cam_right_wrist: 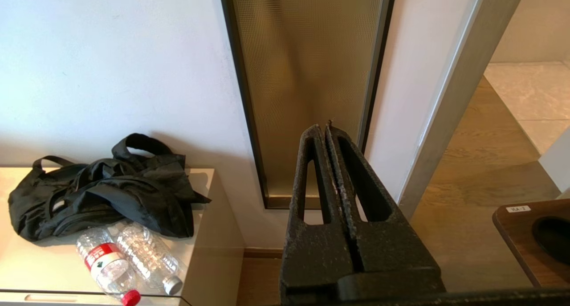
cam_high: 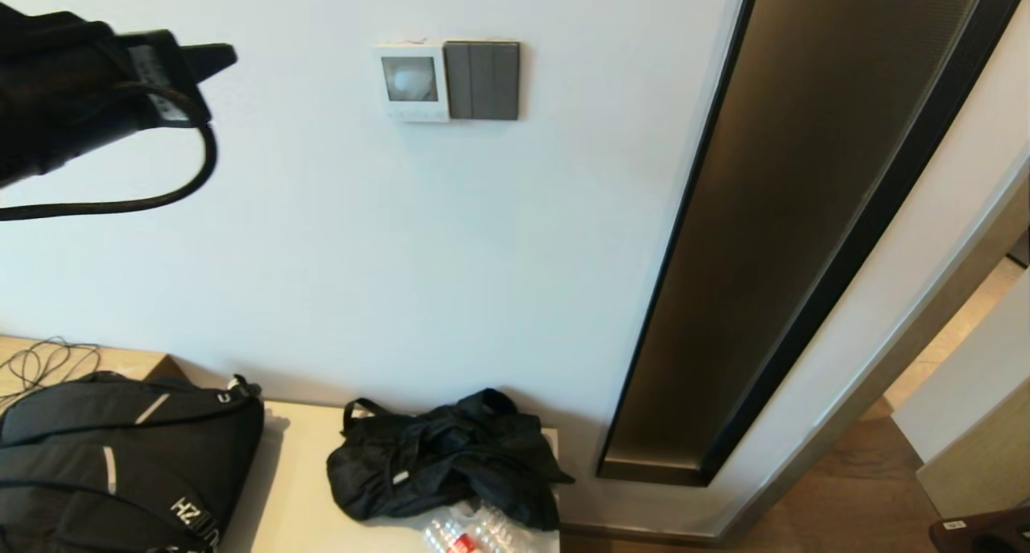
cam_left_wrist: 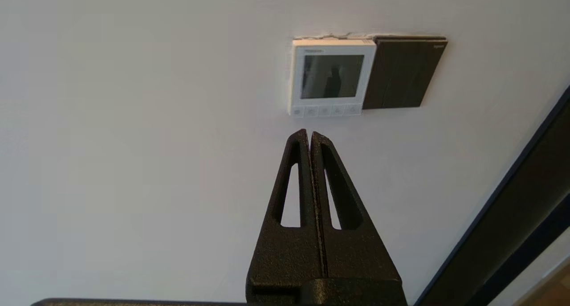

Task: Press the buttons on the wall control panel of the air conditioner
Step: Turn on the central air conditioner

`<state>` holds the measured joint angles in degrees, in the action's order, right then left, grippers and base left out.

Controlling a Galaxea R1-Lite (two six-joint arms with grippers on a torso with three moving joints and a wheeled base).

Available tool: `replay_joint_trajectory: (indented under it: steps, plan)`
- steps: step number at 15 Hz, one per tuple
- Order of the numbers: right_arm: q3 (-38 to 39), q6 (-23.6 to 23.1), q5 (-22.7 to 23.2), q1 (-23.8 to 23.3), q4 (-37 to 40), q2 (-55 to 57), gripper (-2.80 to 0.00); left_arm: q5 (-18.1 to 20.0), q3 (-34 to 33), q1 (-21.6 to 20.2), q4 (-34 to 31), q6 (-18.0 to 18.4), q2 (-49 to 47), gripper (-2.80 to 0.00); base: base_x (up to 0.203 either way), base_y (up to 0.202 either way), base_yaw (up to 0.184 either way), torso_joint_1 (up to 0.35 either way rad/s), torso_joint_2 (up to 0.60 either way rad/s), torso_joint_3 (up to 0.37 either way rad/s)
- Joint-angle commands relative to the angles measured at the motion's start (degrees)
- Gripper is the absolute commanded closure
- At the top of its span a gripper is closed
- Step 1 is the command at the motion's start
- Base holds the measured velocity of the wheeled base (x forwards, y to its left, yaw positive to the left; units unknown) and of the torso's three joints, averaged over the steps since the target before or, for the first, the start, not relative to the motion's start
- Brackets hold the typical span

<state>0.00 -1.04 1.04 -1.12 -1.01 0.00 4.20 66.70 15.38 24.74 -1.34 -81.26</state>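
The air conditioner's wall control panel (cam_high: 410, 80) is a small white square with a pale screen on the wall, and it also shows in the left wrist view (cam_left_wrist: 331, 76). The buttons (cam_left_wrist: 325, 111) form a row along its bottom strip, also seen in the head view (cam_high: 412, 113). My left gripper (cam_high: 221, 54) is raised at the upper left, well to the left of the panel and apart from it. In the left wrist view the left gripper (cam_left_wrist: 310, 133) is shut and empty, its tips pointing just below the buttons. My right gripper (cam_right_wrist: 324, 128) is shut, empty, and low down.
A dark grey three-gang switch plate (cam_high: 482, 80) adjoins the panel's right side. A tall dark-framed panel (cam_high: 797, 215) runs down the wall on the right. Below, a cabinet top (cam_high: 294, 489) holds a black backpack (cam_high: 121, 464), a black bag (cam_high: 447, 456) and plastic bottles (cam_right_wrist: 124, 263).
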Motion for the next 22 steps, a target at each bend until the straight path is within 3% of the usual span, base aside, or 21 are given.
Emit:
replay_joint_trajectory:
  steps: [1, 9, 22]
  plan:
    - [0.0, -0.02, 0.02, -0.02, -0.04, 0.09, 0.0, -1.8, 2.96, 5.24, 1.78, -0.04, -9.2, 0.0, 0.0, 0.0, 0.0, 0.0, 0.0, 0.0]
    - [0.0, -0.02, 0.02, -0.01, -0.04, 0.09, 0.0, -4.94, 11.25, 9.8, 11.58, 0.02, -24.01, 0.0, 0.0, 0.0, 0.0, 0.0, 0.0, 0.0]
    - [0.0, -0.02, 0.02, -0.02, -0.04, 0.09, 0.0, -7.33, 22.02, 12.48, 11.86, 0.02, -34.5, 0.0, 0.0, 0.0, 0.0, 0.0, 0.0, 0.0]
